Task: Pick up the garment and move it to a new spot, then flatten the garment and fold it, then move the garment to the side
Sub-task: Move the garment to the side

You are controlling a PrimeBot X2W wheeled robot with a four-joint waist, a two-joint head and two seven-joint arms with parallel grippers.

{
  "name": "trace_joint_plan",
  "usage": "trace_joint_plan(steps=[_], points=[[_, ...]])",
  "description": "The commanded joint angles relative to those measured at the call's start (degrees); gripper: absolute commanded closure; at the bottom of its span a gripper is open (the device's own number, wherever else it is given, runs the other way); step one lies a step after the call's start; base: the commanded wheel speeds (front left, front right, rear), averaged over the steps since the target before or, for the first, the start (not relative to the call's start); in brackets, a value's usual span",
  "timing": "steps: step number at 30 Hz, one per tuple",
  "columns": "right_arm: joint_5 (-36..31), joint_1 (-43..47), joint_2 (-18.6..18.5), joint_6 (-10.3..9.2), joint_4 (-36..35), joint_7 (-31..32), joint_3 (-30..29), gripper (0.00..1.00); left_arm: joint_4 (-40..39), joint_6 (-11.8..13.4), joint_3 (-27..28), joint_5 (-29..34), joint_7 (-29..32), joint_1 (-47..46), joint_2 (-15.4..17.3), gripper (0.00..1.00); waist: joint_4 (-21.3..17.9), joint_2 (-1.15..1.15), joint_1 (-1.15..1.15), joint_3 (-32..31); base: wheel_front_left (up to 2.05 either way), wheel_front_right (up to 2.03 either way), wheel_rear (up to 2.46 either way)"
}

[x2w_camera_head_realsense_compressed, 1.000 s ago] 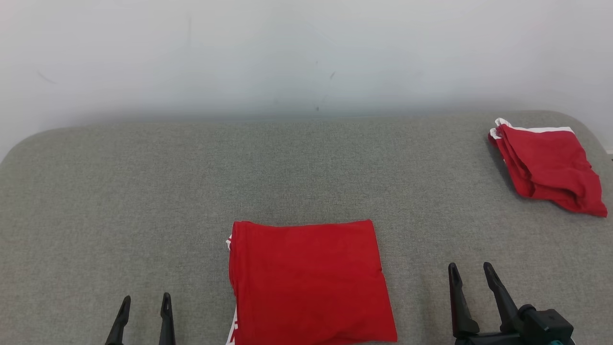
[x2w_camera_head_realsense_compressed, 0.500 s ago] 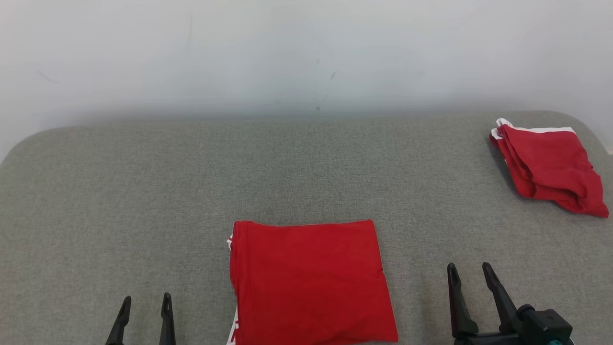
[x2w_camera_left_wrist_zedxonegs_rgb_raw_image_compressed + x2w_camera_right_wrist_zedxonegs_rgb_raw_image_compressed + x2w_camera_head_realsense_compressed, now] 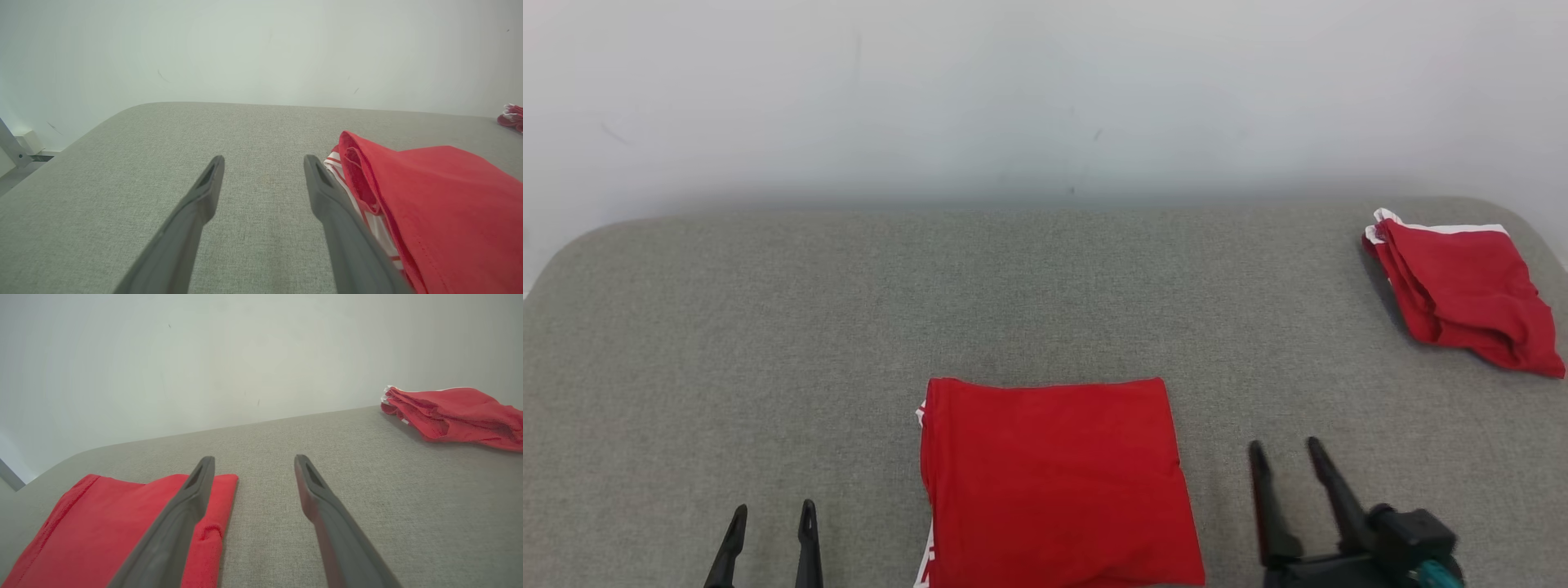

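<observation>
Both grippers open beside the folded garment: I am holding my left gripper (image 3: 772, 510) and right gripper (image 3: 1285, 447) spread wide and empty over the grey counter (image 3: 768, 327).

The red garment (image 3: 1058, 482) is lying folded in a neat rectangle at the near middle, between the two grippers. My left gripper is sitting well to its left and my right gripper just off its right edge. White striped layers are peeking out at its left side. At the far right a second red garment (image 3: 1466, 290) is lying loosely folded near the counter's corner. A pale wall (image 3: 1013, 98) is rising beyond.
</observation>
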Motion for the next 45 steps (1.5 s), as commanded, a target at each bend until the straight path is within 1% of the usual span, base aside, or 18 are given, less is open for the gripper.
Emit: trace_joint_plan(steps=[1, 7, 16, 17, 18, 23, 27, 28, 29, 32, 35, 42, 45], points=[[-0.1, -1.3, 0.2, -0.15, 1.5, -0.1, 1.4, 0.0, 0.0, -0.2, -0.2, 0.2, -0.1, -0.3, -0.1, 0.0, 0.2, 0.0, 0.0, 0.1, 0.0, 0.0, 0.0], [0.1, -7.9, 0.1, -0.15, 12.7, -0.1, 5.2, 0.0, 0.2, -0.3, -0.6, 0.4, -0.2, -1.0, -0.1, 0.0, 1.5, 0.0, 0.0, 0.7, 0.0, 0.0, 0.0], [1.2, -18.2, 0.1, -0.15, 32.0, 0.1, 8.0, 0.0, 0.4, -0.1, -1.3, -0.3, -0.1, -1.6, -0.1, 0.0, 4.4, 0.0, 0.0, 1.6, 0.0, 0.0, 0.0], [1.7, -19.1, 0.1, -0.15, 33.6, 0.0, 8.3, 0.0, 0.4, 0.0, -1.3, -0.4, -0.2, -1.6, -0.1, 0.0, 4.6, 0.0, 0.0, 1.8, 0.0, 0.0, 0.0], [1.7, -19.1, 0.1, -0.15, 33.6, 0.0, 8.3, 0.0, 0.4, 0.0, -1.3, -0.4, -0.2, -1.6, -0.1, 0.0, 4.6, 0.0, 0.0, 1.8, 0.0, 0.0, 0.0], [4.6, -22.1, 0.1, -0.15, 40.5, 0.2, 10.0, 0.0, 0.6, 0.0, -1.6, -0.6, -0.1, -2.1, -0.1, 0.0, 5.6, 0.0, 0.0, 2.3, 0.0, 0.0, 0.0], [8.5, -23.2, 0.2, -0.14, 43.9, 1.2, 14.1, 0.0, 0.8, 0.0, -1.6, -0.5, -0.1, -2.3, -0.1, 0.0, 5.9, 0.0, 0.0, 2.4, 0.0, 0.0, 0.0], [10.0, -23.2, 0.2, -0.06, 44.5, 2.2, 15.4, 0.38, 0.8, 0.0, -1.6, -0.5, -0.1, -2.3, -0.1, 0.0, 6.0, 0.0, 0.0, 2.4, 0.0, 0.0, 0.0], [11.8, -23.1, 0.3, -0.02, 44.5, 2.7, 16.8, 1.0, 0.9, 0.0, -1.5, -0.4, -0.2, -2.3, -0.1, 0.0, 6.1, 0.0, 0.0, 2.3, 0.0, 0.0, 0.0], [14.6, -23.9, 0.3, -0.03, 45.1, 2.7, 19.4, 1.0, 1.0, 0.0, -1.2, -0.3, -0.1, -2.2, -0.1, 0.0, 6.0, 0.0, 0.0, 2.1, 0.0, 0.0, 0.0], [14.8, -26.1, -0.1, -0.03, 46.5, 1.4, 19.6, 1.0, 0.8, 0.3, -1.2, -0.5, -0.1, -2.0, -0.1, 0.0, 5.7, 0.0, 0.0, 1.9, 0.0, 0.0, 0.0], [13.8, -32.2, -4.6, -0.09, 48.0, 0.2, 19.3, 1.0, 0.2, 0.9, -1.5, -1.2, -0.2, -1.6, -0.1, 0.0, 4.4, 0.0, 0.0, 2.4, 0.0, 0.0, 0.0], [13.1, -35.2, -7.3, -0.09, 48.3, 0.0, 19.9, 1.0, -0.2, 1.0, -1.7, -1.9, -0.1, -1.9, -0.1, 0.0, 3.6, 0.0, 0.0, 3.1, 0.0, 0.0, 0.0]])
